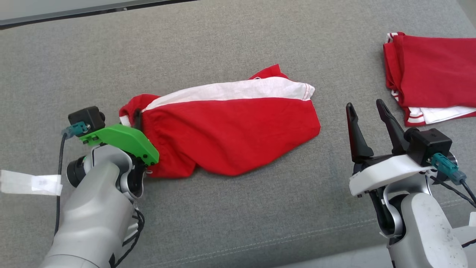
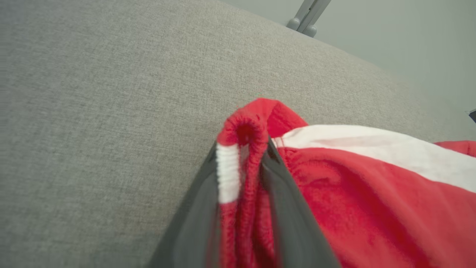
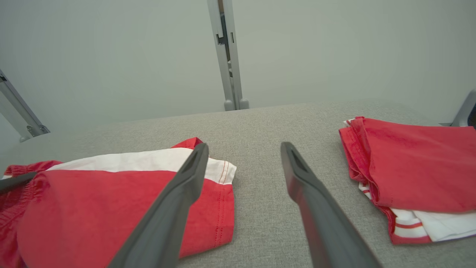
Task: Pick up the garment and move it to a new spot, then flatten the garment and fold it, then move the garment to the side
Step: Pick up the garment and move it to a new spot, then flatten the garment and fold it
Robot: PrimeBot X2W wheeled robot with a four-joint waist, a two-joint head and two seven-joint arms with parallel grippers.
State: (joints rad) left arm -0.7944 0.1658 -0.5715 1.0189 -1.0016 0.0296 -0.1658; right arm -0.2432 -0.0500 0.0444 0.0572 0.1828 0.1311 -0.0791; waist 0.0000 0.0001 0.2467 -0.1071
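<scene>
- The red shorts (image 1: 230,134) with a broad white side panel lie roughly flat in the middle of the grey upholstered cushion (image 1: 223,44). The elastic waistband end is bunched and the hemmed leg opening lies at the far end.
- At the waistband end, the left gripper (image 2: 241,147) has the gathered elastic pinched between its two dark fingers (image 2: 282,186), and a loop of fabric pokes out past the tips.
- Off the hem end of the shorts, the right gripper (image 1: 364,104) stands apart from the cloth with its fingers spread wide and nothing between them.
- Beyond that gripper, well away from the shorts, a folded red and white garment pile (image 1: 435,70) sits near the cushion's edge.
- A strip of white tape (image 1: 29,183) is stuck to the left arm's cable.
- Behind the cushion are a plain pale wall (image 3: 111,56) and a grey metal post (image 3: 227,56).
</scene>
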